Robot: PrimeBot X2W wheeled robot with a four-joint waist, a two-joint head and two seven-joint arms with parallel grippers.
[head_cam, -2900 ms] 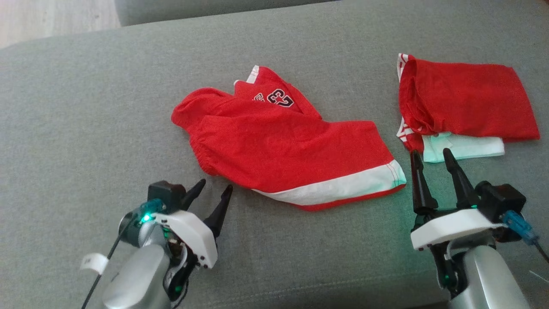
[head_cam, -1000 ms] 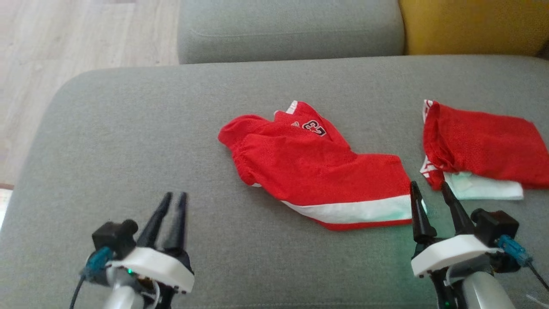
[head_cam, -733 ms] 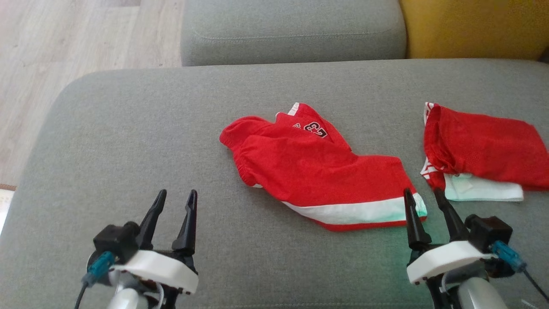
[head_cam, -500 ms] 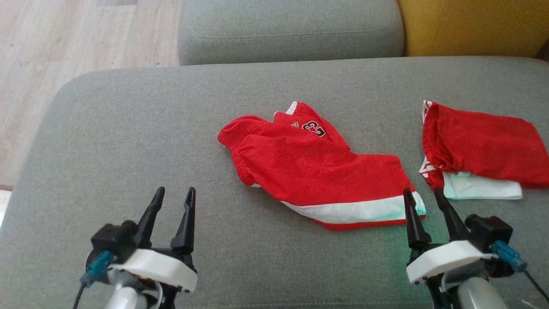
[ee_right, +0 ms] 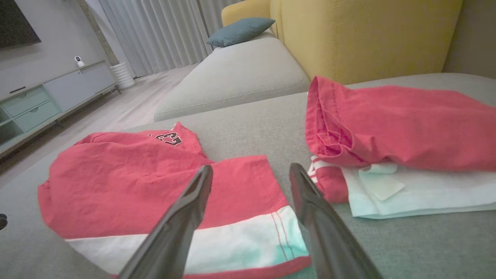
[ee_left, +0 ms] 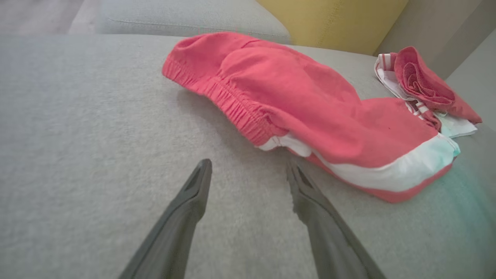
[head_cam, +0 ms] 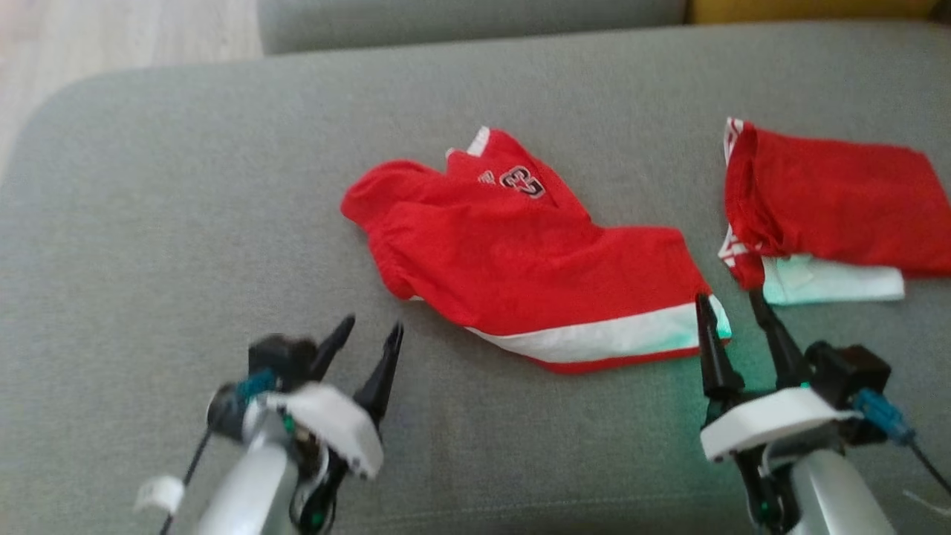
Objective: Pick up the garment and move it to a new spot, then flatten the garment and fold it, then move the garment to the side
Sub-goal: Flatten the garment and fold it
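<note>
Well, the big grey sofa cushion (head_cam: 148, 223) lay under both grippers and carried everything. Next in size came the red shorts (head_cam: 520, 260), the garment for the job. They lay loose and wrinkled on the cushion, ahead of the left gripper (head_cam: 373, 322) and a little to its right. Their stretchy waist end was the part nearest that gripper, just past its fingertips and not touching them. Their other end, with a white band (head_cam: 594, 342) and a thin red edge, reached over to the right gripper (head_cam: 726, 296). A second red garment (head_cam: 832, 193) lay folded ahead of the right gripper and to its right, apart from the shorts. A white cloth (head_cam: 832, 286) poked out from under it. The left gripper had its two dark fingers spread apart and held nothing. The right gripper had its fingers spread apart too, with nothing between them. One tip was over the corner of the white band, but I could not tell if it touched. Smallest of all, a black number (head_cam: 524, 182) showed on the far flap of the shorts.
</note>
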